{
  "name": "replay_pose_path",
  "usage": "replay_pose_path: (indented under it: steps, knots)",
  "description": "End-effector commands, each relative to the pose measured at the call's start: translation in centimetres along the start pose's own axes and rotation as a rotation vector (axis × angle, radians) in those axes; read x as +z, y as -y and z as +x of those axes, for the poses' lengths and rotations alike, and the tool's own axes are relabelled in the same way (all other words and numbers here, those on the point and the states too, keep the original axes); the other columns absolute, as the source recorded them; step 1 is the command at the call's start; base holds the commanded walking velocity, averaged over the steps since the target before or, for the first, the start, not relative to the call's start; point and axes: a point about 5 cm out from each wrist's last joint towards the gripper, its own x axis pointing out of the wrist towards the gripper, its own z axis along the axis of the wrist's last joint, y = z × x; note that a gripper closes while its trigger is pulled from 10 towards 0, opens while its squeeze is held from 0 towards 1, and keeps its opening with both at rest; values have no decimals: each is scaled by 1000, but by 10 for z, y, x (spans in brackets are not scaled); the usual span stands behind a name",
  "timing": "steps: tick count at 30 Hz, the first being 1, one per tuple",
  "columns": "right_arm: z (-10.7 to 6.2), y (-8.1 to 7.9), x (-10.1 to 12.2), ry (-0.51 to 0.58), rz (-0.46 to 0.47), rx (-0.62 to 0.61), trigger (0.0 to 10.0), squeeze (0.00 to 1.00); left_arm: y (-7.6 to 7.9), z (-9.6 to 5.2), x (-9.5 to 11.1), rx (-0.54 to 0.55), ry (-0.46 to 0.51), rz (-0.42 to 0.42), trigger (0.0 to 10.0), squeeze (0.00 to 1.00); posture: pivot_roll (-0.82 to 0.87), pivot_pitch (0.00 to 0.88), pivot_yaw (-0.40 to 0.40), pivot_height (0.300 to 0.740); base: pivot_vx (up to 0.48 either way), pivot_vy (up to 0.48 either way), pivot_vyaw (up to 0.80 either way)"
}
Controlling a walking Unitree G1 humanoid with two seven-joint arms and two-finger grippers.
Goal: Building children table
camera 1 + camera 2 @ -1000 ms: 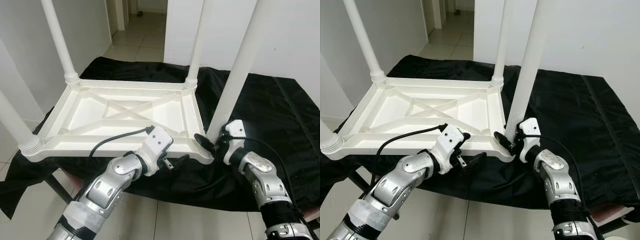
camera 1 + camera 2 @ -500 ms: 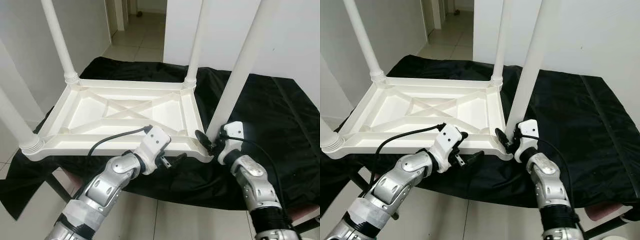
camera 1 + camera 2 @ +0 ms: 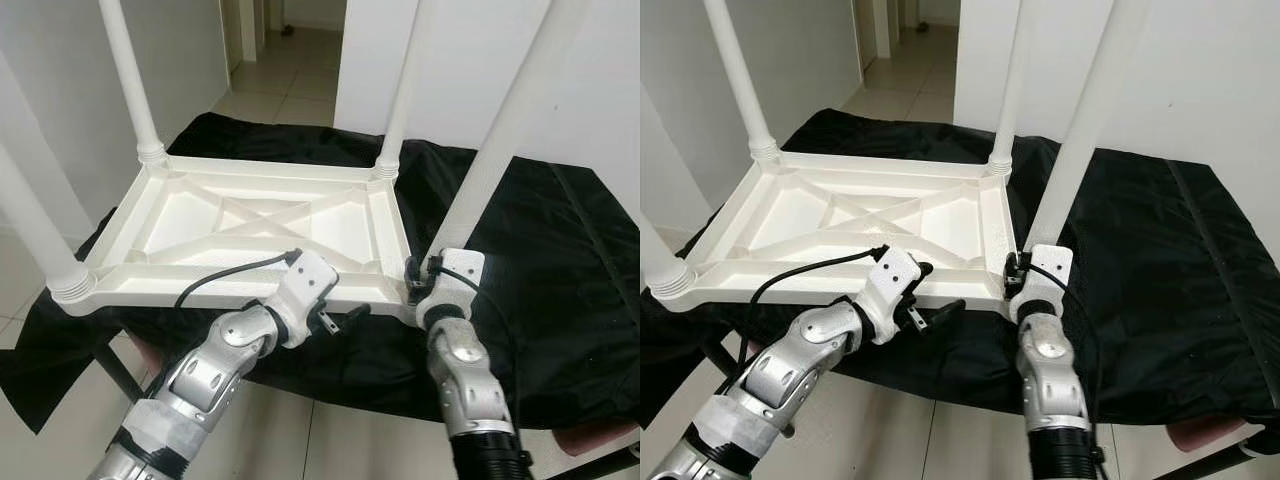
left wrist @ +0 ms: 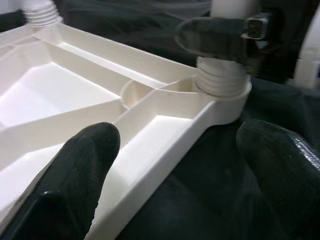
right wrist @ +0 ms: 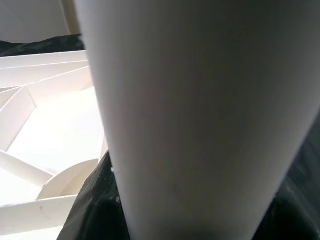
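The left arm reaches forward, elbow bent, wrist rolled inward. The left gripper point(image 3: 340, 318) points toward the right arm, its fingers point(image 4: 75, 190) spread apart. The right arm rises nearly straight from below, and the right gripper point(image 3: 413, 283) at its top has fingers too hidden to judge.

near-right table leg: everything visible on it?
The near-right leg is a smooth white tube, plastic by the look, with a ribbed threaded base. It stands tilted in the corner socket of the upturned white tabletop, on the black cloth. The right gripper is at its base.
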Motion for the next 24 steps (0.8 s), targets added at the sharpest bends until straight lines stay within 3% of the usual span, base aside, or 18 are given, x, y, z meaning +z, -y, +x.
replay_pose_path:
  steps: [1,2,6,7,8,9,14,15,18,21,24]
  knots:
    - [-1,0,-7,-44,30,-12,10000,0,4,0,-2,-62,-1,6,10000,0,-50,0,-53,740,0,0,0]
    - [-3,1,-5,-33,26,48,10000,129,4,2,-1,-61,5,6,10000,0,-54,0,-59,740,0,0,0]
    - [-4,2,-5,-32,17,61,10000,129,4,2,0,-60,7,7,10000,0,-54,0,-59,740,0,0,0]
    - [-4,2,-5,-31,24,71,10000,675,4,3,0,-59,8,6,10000,0,-54,0,-59,740,0,0,0]
    - [-4,2,-5,-31,24,71,10000,675,4,3,0,-59,8,6,10000,0,-54,0,-59,740,0,0,0]
    - [-5,5,-3,-18,29,104,10000,1000,3,3,0,-58,9,7,10000,0,-58,0,-53,740,0,0,0]
    - [-7,14,0,-7,11,192,10000,980,2,2,0,-61,5,18,10000,0,-58,0,-50,740,0,0,0]
    - [-7,24,2,6,-21,250,10000,0,2,1,0,-65,1,26,10000,0,-55,0,-50,740,0,0,0]
    - [-6,30,3,5,-16,269,10000,0,2,1,0,-66,-2,28,10000,0,-55,0,-50,740,0,0,0]
    - [0,37,4,7,-77,413,10000,0,3,0,-1,-83,-5,32,10000,0,-55,0,-50,740,0,0,0]
    - [2,37,4,10,-106,477,10000,0,4,-1,-1,-90,-7,33,10000,0,-55,0,-50,740,0,0,0]
